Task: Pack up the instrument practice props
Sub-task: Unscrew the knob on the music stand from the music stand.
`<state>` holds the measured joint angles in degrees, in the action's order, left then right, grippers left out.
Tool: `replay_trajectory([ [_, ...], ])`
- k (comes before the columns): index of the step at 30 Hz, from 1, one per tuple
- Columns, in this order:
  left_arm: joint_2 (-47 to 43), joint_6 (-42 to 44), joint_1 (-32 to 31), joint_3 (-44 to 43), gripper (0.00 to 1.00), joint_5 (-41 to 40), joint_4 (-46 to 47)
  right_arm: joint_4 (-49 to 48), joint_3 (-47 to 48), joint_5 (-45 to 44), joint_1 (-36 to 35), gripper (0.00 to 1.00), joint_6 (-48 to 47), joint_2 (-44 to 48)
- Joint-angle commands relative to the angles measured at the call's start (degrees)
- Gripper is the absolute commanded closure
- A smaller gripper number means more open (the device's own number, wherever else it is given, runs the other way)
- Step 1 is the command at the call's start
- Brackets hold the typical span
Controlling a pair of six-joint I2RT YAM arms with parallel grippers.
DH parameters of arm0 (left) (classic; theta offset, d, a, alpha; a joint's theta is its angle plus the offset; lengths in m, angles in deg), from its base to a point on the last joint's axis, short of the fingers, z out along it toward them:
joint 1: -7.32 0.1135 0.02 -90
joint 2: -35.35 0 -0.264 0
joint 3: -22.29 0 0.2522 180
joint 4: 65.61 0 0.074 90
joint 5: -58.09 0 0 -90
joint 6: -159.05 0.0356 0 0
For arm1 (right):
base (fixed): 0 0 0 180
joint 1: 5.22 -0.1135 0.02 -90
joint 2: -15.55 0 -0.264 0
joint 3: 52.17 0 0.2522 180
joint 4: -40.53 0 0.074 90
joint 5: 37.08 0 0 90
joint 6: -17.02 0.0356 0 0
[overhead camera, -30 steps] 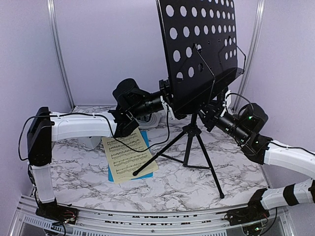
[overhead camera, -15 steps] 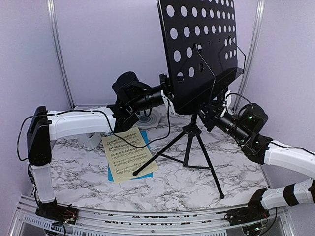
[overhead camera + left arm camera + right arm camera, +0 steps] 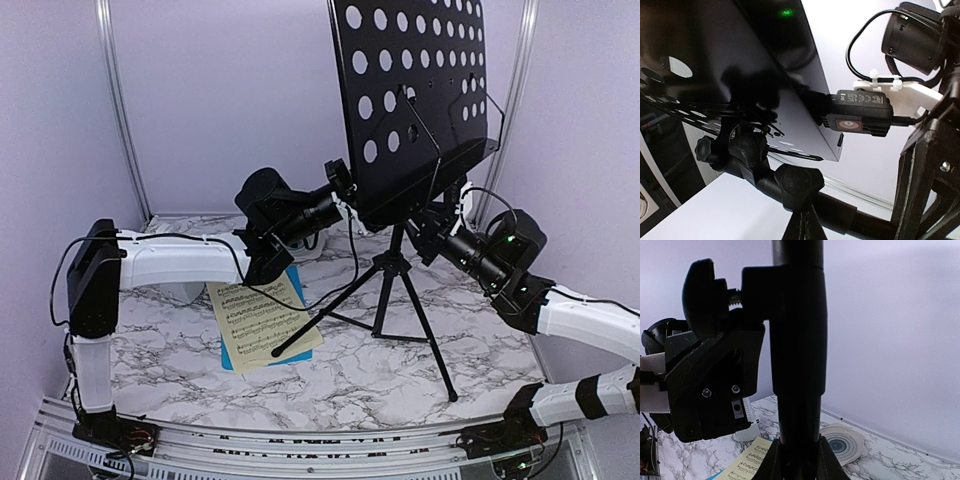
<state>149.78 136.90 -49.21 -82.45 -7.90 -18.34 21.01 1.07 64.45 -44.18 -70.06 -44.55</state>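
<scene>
You're bringing the left hand [image 3: 338,185] from spread to pressed together; it looks to be at a black knob on the pole of the music stand [image 3: 420,110]; desk is tipping up vs 1 s ago; right hand [image 3: 428,228] is clamping the pole; stand is sitting on the tabletop [image 3: 400,385], so fold-down is prob. starting.

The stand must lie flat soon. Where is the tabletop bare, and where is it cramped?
Bare marble on the table runs along the near edge, from the yellow page to the stand's front leg; more lies right of it. Cramped: the left, where that page, a blue page beneath and another leg overlap.
</scene>
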Motion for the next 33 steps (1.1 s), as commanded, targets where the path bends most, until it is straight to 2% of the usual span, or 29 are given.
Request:
replay_trajectory([
  [1,4.13,-3.05,-4.72,-0.28,0.97,-5.38,9.01,-3.44,2.5,2.02,-0.69,0.92,-0.48,0.68],
  [4,5.77,-3.13,-5.87,-0.97,0.9,-8.07,11.08,-3.02,2.7,2.01,-0.68,0.92,-0.67,0.55],
  [6,6.06,-3.46,-6.25,-0.9,0.8,-8.91,12.06,-2.79,2.86,2.0,-0.69,0.92,-0.67,0.55],
  [9,5.47,-3.53,-6.22,0.06,0.59,-9.01,12.81,-2.55,3.12,2.01,-0.68,0.92,-0.72,0.53],
  [12,4.57,-2.62,-6.22,0.9,0.48,-8.9,12.58,-2.75,3.14,1.87,-0.68,0.92,-0.64,0.5],
  [22,1.61,-0.92,-5.99,5.95,0.47,-11.73,15.14,-2.05,2.43,1.65,-0.68,0.93,-0.55,0.12],
  [26,-2.27,-0.05,-5.08,13.58,0.45,-13.51,16.57,-1.2,1.62,1.98,-0.68,0.93,-0.18,0.54],
  [33,-7.63,-4.77,-4.63,25.66,0.4,-18.82,24.0,0.27,-0.8,1.47,-0.68,0.96,0.95,1.11],
])
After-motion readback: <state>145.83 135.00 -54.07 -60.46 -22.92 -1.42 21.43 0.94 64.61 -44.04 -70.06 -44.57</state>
